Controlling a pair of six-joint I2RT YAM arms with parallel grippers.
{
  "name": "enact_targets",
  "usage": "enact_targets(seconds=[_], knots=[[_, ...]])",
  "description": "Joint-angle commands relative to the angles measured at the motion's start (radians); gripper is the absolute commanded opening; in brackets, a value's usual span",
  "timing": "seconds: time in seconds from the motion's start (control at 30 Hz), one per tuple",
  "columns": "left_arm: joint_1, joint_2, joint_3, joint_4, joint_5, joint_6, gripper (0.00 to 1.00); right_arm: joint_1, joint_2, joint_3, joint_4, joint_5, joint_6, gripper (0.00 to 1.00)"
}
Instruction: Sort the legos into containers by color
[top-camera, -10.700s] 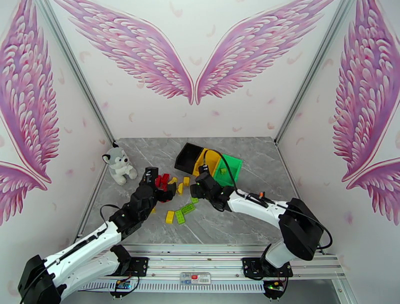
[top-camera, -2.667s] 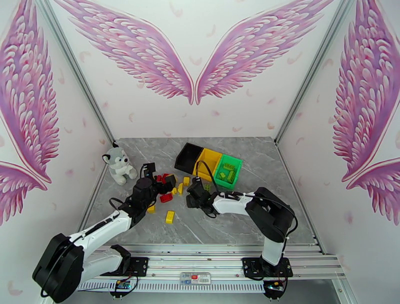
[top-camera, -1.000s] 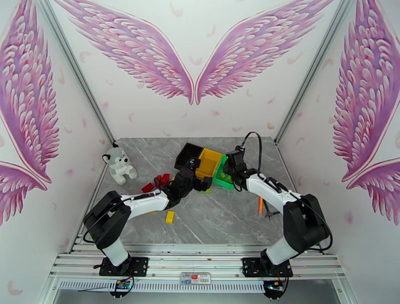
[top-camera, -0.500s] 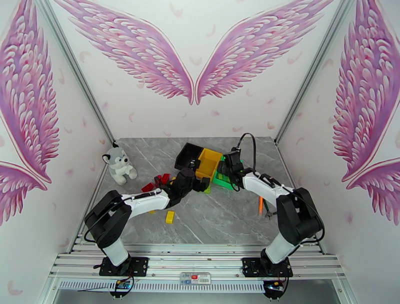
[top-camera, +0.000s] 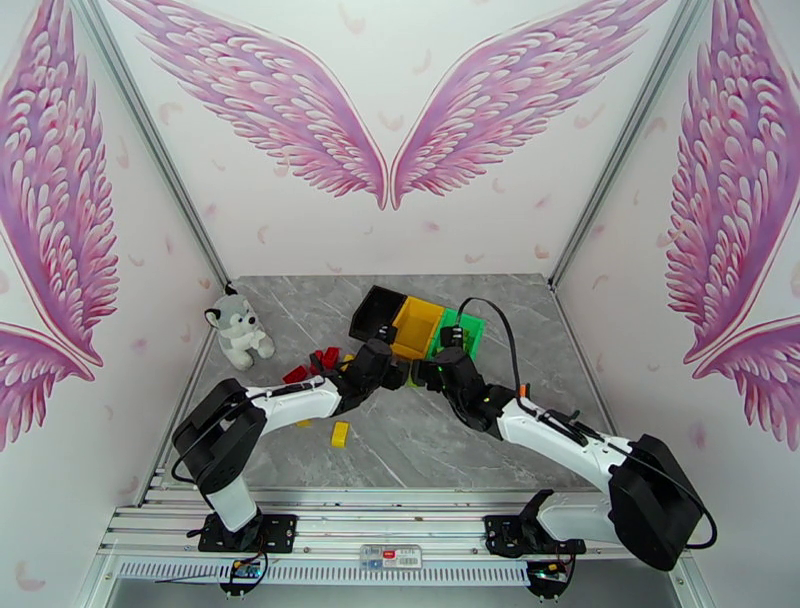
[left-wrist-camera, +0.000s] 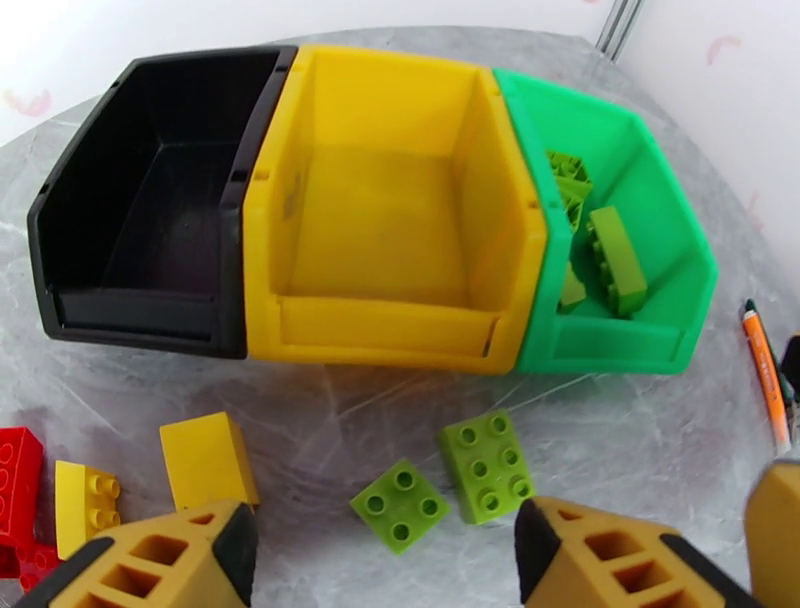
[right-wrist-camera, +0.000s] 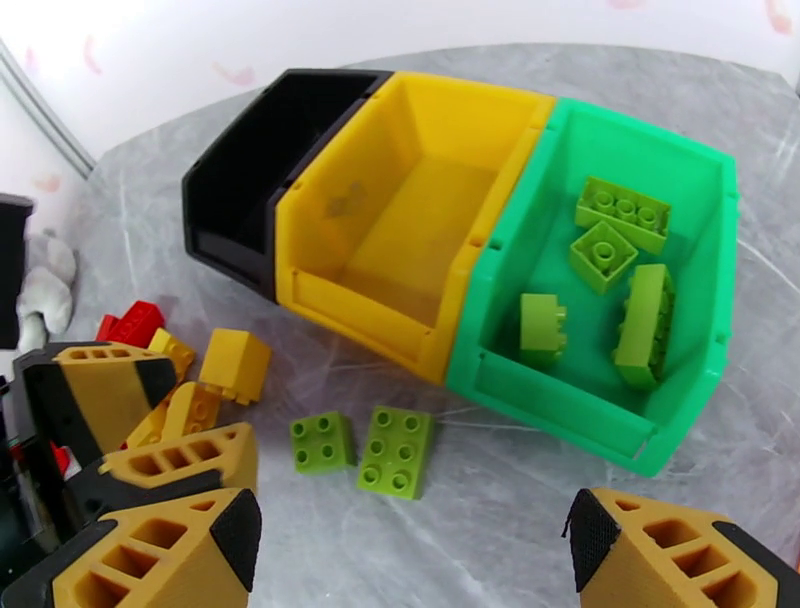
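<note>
The containers stand joined in a row: black bin (left-wrist-camera: 150, 200), yellow bin (left-wrist-camera: 390, 320), green bin (left-wrist-camera: 640, 345). Several light green legos (right-wrist-camera: 610, 262) lie in the green bin; the other two show bare floors. Two green legos (left-wrist-camera: 400, 505) (left-wrist-camera: 487, 465) lie on the table just before the bins. My left gripper (left-wrist-camera: 385, 545) hovers open right behind them, nothing between its fingers. My right gripper (right-wrist-camera: 415, 540) is open too, close beside the left gripper (right-wrist-camera: 120, 420), with the same green pair (right-wrist-camera: 397, 451) ahead. Yellow legos (left-wrist-camera: 205, 460) and red legos (left-wrist-camera: 18, 475) sit to the left.
A plush husky (top-camera: 238, 333) sits at the table's left edge. One yellow brick (top-camera: 340, 433) lies alone nearer the arm bases. An orange marker pen rests right of the green bin. Both grippers (top-camera: 392, 368) (top-camera: 432, 368) crowd the spot in front of the bins.
My right gripper has drawn back from over the green bin to the table in front of the bins and opened. The left gripper has stayed nearly in place.
</note>
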Motion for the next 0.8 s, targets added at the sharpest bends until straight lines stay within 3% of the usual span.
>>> enact_targets(seconds=[0.0,0.27,0.6,0.77], knots=[[-0.01,0.024,-0.008,-0.038,-0.043,-0.048,0.66,0.027,-0.011,-0.041,0.042,0.035,-0.014,0.87],[-0.058,0.079,0.015,-0.044,-0.084,-0.112,0.64,0.066,0.0,-0.123,0.154,0.021,-0.035,0.83],[-0.075,0.198,0.121,-0.085,-0.134,-0.155,0.61,0.073,0.025,-0.042,0.117,0.008,-0.063,0.89],[-0.069,0.21,0.15,-0.088,-0.16,-0.155,0.61,0.075,-0.017,-0.1,0.149,0.021,-0.065,0.91]])
